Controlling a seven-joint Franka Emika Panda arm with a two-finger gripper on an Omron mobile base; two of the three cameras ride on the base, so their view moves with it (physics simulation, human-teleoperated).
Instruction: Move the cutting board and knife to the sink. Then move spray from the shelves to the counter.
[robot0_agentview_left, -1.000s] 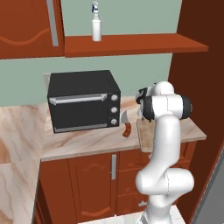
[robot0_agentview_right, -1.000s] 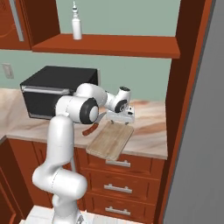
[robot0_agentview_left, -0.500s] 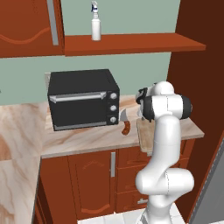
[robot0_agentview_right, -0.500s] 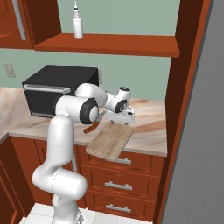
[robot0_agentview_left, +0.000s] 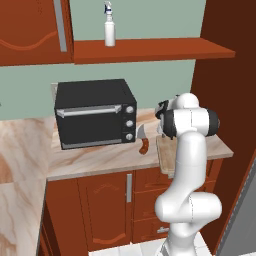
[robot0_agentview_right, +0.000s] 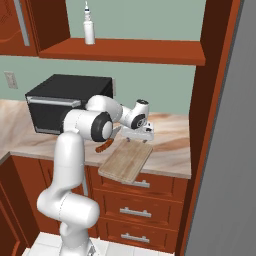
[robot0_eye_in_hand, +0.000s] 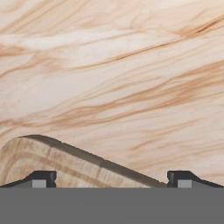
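Note:
The light-brown cutting board (robot0_agentview_right: 126, 160) lies on the beige counter (robot0_agentview_right: 170, 135), overhanging its front edge. Its rounded far corner (robot0_eye_in_hand: 43, 162) shows in the hand view. The knife (robot0_agentview_left: 143, 142) rests on the counter between the board and the oven, its reddish handle (robot0_agentview_right: 104, 146) beside the board. My gripper (robot0_agentview_right: 138, 134) hangs open just above the board's far edge, fingertips (robot0_eye_in_hand: 43, 178) wide apart and holding nothing. On the shelf (robot0_agentview_left: 150, 50) above, the white spray (robot0_agentview_left: 109, 30) stands upright; it also shows from the right (robot0_agentview_right: 89, 30). The sink is out of view.
A black oven (robot0_agentview_left: 95, 112) stands on the counter left of the knife. A tall reddish-brown cabinet wall (robot0_agentview_right: 210, 100) closes the counter's right end. Drawers and doors (robot0_agentview_right: 135, 200) sit below. The counter continues leftward around a corner (robot0_agentview_left: 20, 165).

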